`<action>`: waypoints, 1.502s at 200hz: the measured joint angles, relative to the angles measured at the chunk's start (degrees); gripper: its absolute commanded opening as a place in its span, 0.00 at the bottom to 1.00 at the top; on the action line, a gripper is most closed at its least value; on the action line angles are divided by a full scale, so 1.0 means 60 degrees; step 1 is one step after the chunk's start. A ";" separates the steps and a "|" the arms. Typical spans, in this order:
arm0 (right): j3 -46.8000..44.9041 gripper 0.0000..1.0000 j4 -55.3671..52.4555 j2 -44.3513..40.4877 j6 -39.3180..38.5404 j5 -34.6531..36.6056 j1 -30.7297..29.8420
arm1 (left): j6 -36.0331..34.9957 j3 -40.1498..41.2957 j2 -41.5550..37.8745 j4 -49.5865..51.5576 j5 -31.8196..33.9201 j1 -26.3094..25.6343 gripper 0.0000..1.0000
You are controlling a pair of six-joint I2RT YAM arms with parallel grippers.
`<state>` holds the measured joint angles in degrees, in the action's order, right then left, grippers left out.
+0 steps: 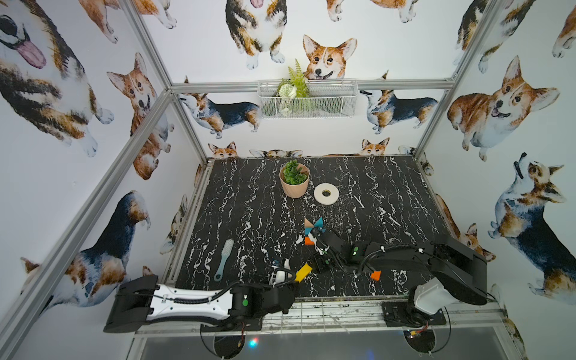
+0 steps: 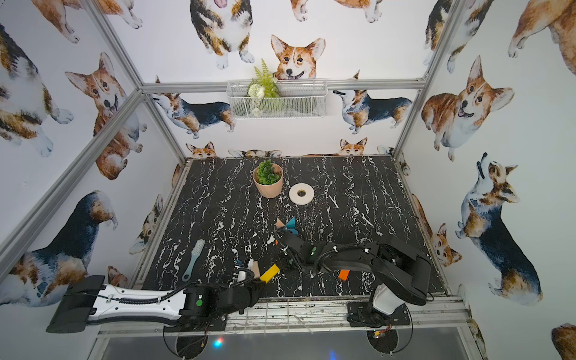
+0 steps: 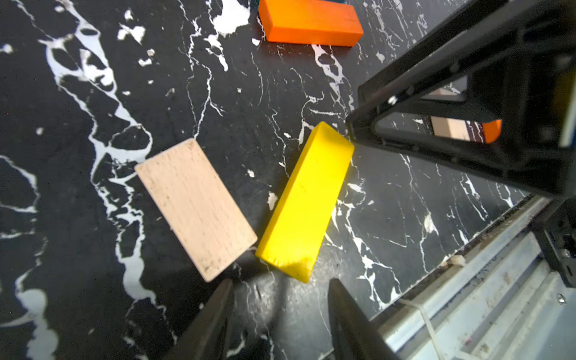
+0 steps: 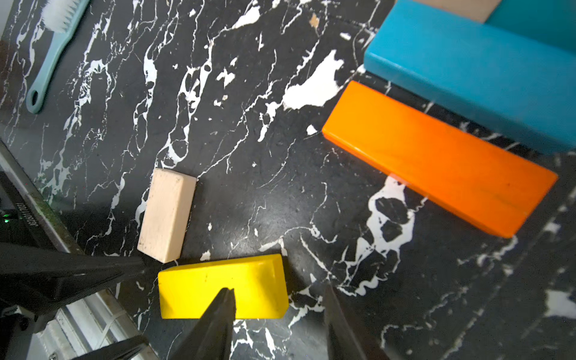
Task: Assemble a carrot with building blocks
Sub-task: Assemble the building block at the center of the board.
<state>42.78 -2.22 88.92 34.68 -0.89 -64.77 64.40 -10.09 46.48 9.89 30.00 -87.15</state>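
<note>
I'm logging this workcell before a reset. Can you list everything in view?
blue triangle: 1, blue, middle of the table
wood triangle: 1, plain wood, beside it
blue bar: 1, blue, next to the triangles
orange bars: 2, orange, one by the blue bar, another loose beside the right arm
yellow bar: 1, yellow, near the front edge
plain-wood blocks: 2, pale, one beside the yellow bar, another glimpsed behind the right gripper
potted plant: 1, green, pink pot, at the back
tape roll: 1, white, beside the plant
brush: 1, pale teal, near the left arm
wire basket: 1, white, back wall, holds greenery
left gripper: 1, black, open, by the yellow bar
right gripper: 1, black, open, over the yellow bar's end
</note>
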 measured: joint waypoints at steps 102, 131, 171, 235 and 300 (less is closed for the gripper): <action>0.0022 0.45 0.0335 0.0481 0.0015 -0.0368 0.0047 | 0.0062 0.0153 0.0222 -0.0907 0.0299 -0.0186 0.48; -0.0018 0.45 0.0459 0.0492 0.0066 -0.0466 0.0047 | 0.0011 0.0324 0.0368 -0.1366 0.0270 -0.0182 0.47; -0.0087 0.43 0.0678 0.0590 0.0219 -0.0630 0.0047 | -0.0036 0.0361 0.0820 -0.1865 0.0208 -0.0146 0.46; -0.0189 0.40 0.0823 0.0663 0.0291 -0.0809 0.0044 | -0.0178 0.0346 0.1727 -0.2652 0.0073 0.0178 0.43; -0.0568 0.40 0.0718 0.0240 0.0477 -0.0178 -0.0011 | -0.0969 -0.0433 0.3231 -0.3213 -0.0310 0.1249 0.43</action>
<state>39.38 2.09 90.37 37.54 -1.96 -64.84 58.59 -12.69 65.87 -9.39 28.14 -79.66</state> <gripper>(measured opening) 0.397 0.432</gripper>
